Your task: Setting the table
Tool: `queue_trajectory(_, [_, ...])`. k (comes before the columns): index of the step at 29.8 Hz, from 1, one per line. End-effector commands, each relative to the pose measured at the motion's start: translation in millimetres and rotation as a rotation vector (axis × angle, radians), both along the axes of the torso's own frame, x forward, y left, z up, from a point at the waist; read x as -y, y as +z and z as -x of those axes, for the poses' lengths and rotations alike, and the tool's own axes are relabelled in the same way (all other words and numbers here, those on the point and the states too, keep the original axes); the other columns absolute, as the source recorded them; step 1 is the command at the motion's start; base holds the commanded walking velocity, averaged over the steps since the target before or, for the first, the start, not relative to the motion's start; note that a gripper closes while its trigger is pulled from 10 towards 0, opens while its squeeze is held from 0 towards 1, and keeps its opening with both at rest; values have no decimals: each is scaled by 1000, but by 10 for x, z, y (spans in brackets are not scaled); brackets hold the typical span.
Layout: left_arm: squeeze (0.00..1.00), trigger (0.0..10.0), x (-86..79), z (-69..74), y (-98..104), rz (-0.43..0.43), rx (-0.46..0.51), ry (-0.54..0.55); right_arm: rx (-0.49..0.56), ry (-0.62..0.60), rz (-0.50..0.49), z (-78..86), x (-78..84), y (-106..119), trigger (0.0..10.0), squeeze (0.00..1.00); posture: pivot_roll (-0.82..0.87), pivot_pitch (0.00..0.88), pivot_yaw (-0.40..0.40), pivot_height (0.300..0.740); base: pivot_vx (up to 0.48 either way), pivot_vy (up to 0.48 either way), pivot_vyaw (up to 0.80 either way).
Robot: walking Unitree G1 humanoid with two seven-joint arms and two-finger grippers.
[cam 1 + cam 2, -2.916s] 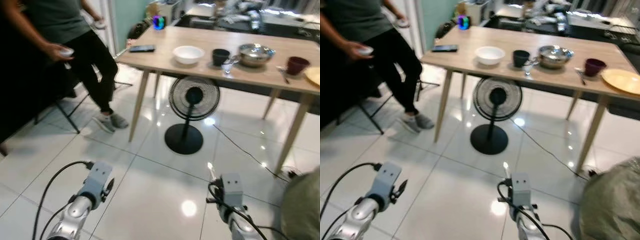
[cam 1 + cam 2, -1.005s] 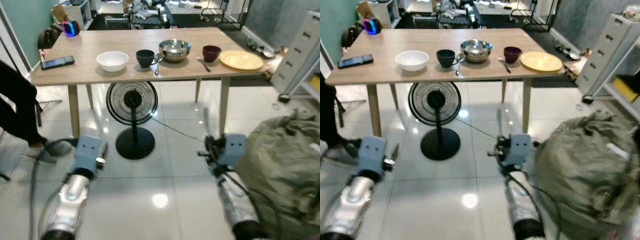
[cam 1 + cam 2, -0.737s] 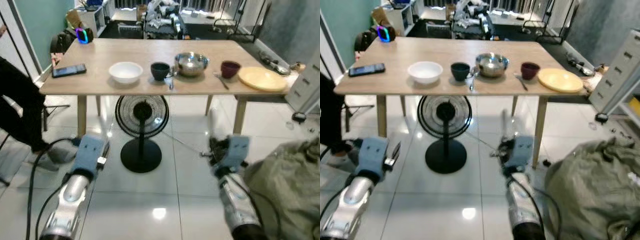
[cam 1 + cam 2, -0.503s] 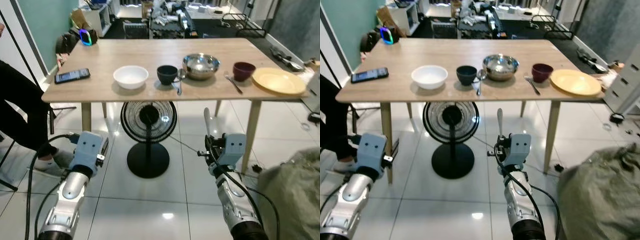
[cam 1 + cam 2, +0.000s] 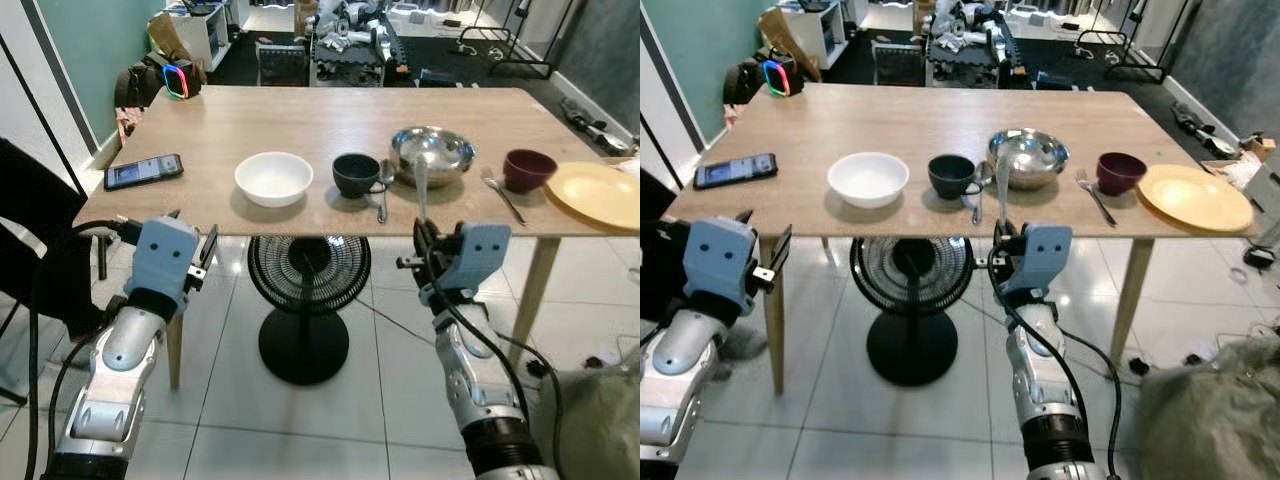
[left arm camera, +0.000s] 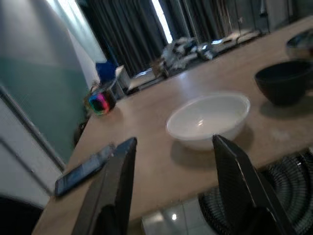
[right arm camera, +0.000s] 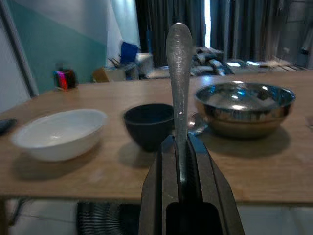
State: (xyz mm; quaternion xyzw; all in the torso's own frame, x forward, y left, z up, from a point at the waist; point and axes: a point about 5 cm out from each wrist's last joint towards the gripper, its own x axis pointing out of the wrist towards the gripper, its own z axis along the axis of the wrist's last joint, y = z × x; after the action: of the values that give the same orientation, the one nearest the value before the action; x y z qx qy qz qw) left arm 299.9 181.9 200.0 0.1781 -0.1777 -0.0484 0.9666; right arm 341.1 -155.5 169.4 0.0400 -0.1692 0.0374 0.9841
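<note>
On the wooden table [image 5: 300, 125] over white tiles, bowls line up; right tool [image 7: 179, 161] grips a knife [image 7: 179, 63], left tool [image 6: 171, 181] open.

wood table [image 5: 300, 120], bowls [image 5: 273, 177], plate [image 5: 597, 193], phone [image 5: 144, 170]

Four bowls are counted: one white bowl [image 5: 868, 177], one dark bowl [image 5: 951, 174], one shiny metal bowl [image 5: 1028, 156], one dark red bowl [image 5: 1119, 172]. One yellow plate [image 5: 1194, 197] and one black phone [image 5: 736, 169] are seen.

Table [image 5: 300, 125] was light wood; bowls white [image 5: 273, 177], black [image 5: 354, 173], steel [image 5: 433, 152], maroon [image 5: 529, 168]; plate [image 5: 598, 194] yellow.
</note>
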Motion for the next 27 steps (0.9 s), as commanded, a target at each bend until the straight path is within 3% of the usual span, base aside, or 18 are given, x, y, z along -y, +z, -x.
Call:
queue_trajectory(1, [0, 10000, 32, 36, -22, -9, -20, -21, -8, -11, 11, 1, 14, -10, 10000, 0, 73, 24, 59, 740, 416, 0, 0])
queue_trajectory(9, [0, 10000, 94, 98, -44, -12, -55, -46, -36, 8, 28, 47, 2, -46, 10000, 0, 71, 24, 59, 740, 414, 0, 0])
queue_trajectory(21, [0, 10000, 131, 128, -37, -27, -69, -58, -12, 54, 30, 50, -16, 79, 10000, 0, 71, 17, 57, 740, 396, 0, 0])
queue_trajectory(27, [0, 10000, 155, 150, -66, -24, -94, -80, -29, 37, 27, 47, 7, 64, 10000, 0, 73, 16, 55, 740, 97, 0, 0])
